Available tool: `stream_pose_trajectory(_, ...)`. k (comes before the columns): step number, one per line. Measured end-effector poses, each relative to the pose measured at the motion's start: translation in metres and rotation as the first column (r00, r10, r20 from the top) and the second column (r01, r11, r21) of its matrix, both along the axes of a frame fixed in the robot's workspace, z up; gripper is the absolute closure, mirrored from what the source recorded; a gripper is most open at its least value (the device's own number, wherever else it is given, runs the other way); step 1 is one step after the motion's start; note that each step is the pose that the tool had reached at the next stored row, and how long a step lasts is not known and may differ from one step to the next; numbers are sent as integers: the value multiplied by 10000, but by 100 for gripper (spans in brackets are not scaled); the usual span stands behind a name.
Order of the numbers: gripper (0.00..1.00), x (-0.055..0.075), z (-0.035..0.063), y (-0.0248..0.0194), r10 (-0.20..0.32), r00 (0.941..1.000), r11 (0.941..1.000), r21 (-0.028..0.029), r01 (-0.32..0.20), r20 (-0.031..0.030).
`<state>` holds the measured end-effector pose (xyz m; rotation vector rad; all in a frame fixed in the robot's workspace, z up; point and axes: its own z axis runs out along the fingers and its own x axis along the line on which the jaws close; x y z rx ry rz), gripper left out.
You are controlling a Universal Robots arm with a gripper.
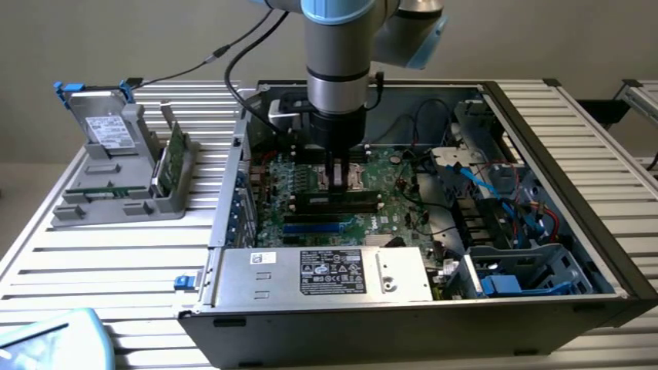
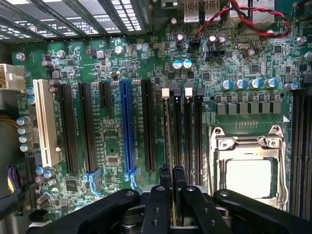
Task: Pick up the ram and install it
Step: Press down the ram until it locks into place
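We see our gripper (image 2: pixel 171 181) squeezed nearly closed, low inside the open computer case (image 1: pixel 575 254), right over the memory slots (image 2: pixel 181 129), with a ram stick between its tips.

Soft, even room light in the exterior view, no hard shadows on the slatted table (image 1: pixel 113 254). The open case (image 1: pixel 411 324) is darker inside, its depths under the arm (image 1: pixel 337 62) falling into shade. The power supply (image 1: pixel 319 274) catches a pale sheen on its metal top. Everything is slightly soft, fine print unreadable, and the blue object at the corner (image 1: pixel 52 339) is blurred.

On the wrist view, it's brighter: the motherboard (image 2: pixel 112 141) is well lit and fairly crisp at centre. Glare blows out the vent grille (image 2: pixel 73 14), and the CPU socket (image 2: pixel 248 165) gleams white. The fingers (image 2: pixel 165 204) sit close, dark and out of focus. The edges dim a little.
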<state>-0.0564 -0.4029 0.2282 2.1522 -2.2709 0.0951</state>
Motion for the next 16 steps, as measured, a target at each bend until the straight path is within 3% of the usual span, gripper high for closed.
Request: stream_pose_trajectory(16,86,-7,-48,0,1,10000,10000,-5,-1,-1)
